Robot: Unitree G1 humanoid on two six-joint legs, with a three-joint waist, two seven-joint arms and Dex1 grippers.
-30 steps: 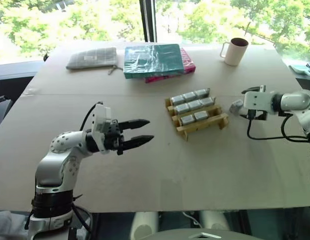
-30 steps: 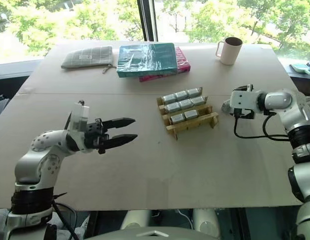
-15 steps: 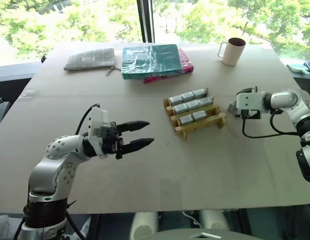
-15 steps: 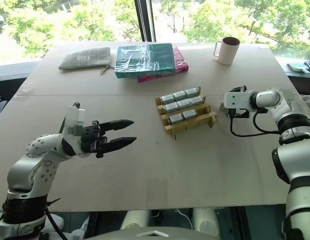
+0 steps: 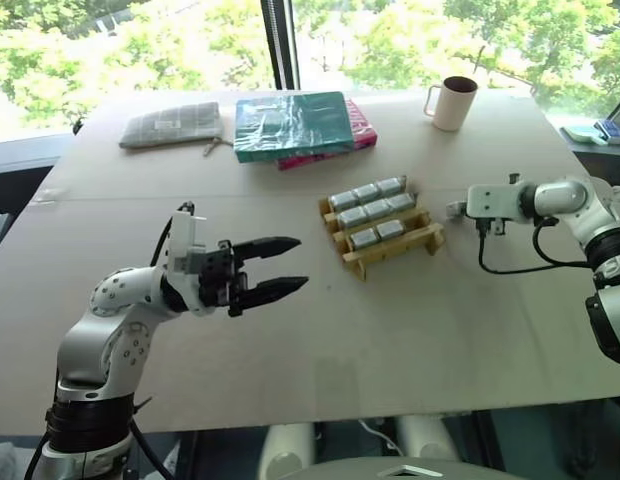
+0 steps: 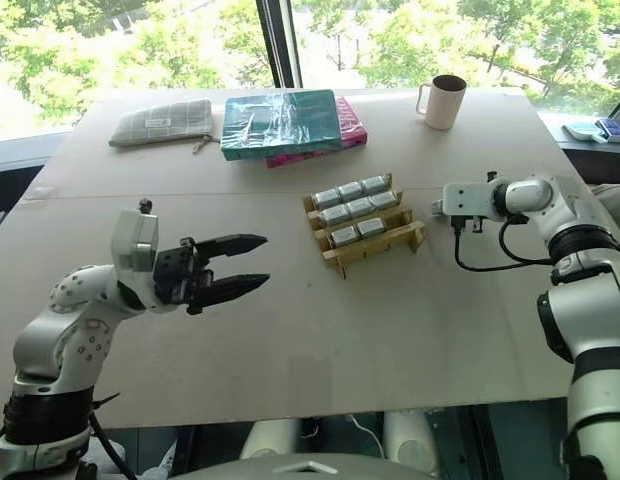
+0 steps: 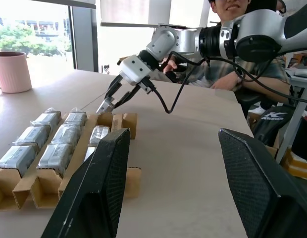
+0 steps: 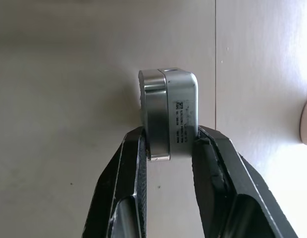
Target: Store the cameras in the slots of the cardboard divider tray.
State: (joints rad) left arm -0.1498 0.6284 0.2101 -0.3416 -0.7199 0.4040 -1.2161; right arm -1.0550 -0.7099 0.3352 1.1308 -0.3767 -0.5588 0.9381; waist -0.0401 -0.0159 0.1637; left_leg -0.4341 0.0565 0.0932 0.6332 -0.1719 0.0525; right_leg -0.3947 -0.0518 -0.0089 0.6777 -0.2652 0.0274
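The cardboard divider tray [image 5: 406,245] lies at the table's middle right, with several silver-grey cameras [image 5: 374,210] seated in its slots. Just to its right, my right gripper [image 5: 456,211] is down at the tabletop, shut on one more camera [image 8: 169,109]. The right wrist view has that block pinched between both black fingers [image 8: 131,158], standing on its edge. My left gripper [image 5: 301,263] hovers open and empty over the table, well left of the tray and pointing toward it. The tray [image 7: 126,124] and my right gripper [image 7: 106,104] also appear in the left wrist view.
A pink mug [image 5: 451,102] stands at the far right of the table. Teal and pink books [image 5: 295,125] and a grey pouch [image 5: 170,124] lie along the far edge. A person [image 7: 228,54] sits beyond the table's right side, behind my right arm.
My right gripper has gone from open to shut on the loose camera beside the tray. The left gripper has stayed about where it was. The head view has shifted a little.
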